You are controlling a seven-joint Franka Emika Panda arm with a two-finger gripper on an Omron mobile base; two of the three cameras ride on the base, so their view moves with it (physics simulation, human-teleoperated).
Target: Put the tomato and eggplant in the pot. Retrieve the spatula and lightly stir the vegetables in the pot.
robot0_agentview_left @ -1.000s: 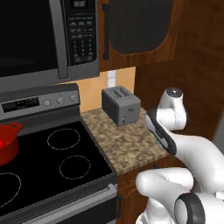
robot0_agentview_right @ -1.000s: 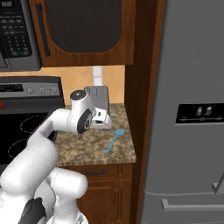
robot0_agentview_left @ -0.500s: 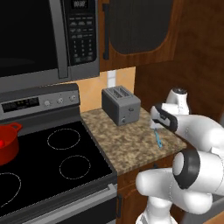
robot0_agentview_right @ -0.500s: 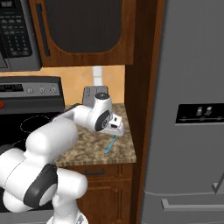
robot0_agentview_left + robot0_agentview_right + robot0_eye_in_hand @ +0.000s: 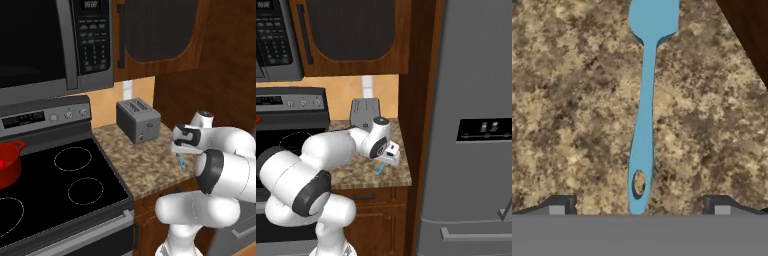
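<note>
The light blue spatula [image 5: 644, 125] lies flat on the speckled counter, its blade [image 5: 654, 17] pointing away from the hand and the holed end of its handle nearest me. My gripper [image 5: 639, 207] hovers over that handle end, open, with one fingertip [image 5: 559, 205] on each side and nothing held. From the base, the gripper [image 5: 181, 148] hangs just above the spatula [image 5: 181, 161] near the counter's right front corner. The spatula [image 5: 380, 170] pokes out below the hand [image 5: 391, 156]. The red pot [image 5: 7, 162] stands on the stove's far left; its contents are too cut off to tell.
A grey toaster [image 5: 138, 120] stands at the back of the counter [image 5: 145, 167], behind the hand. The black stove top [image 5: 65, 190] lies to the left. A dark wooden panel [image 5: 747, 30] and the grey fridge [image 5: 476, 125] close off the right side.
The arm has swung right and down from near the toaster to just over the spatula's handle. The spatula has stayed put.
</note>
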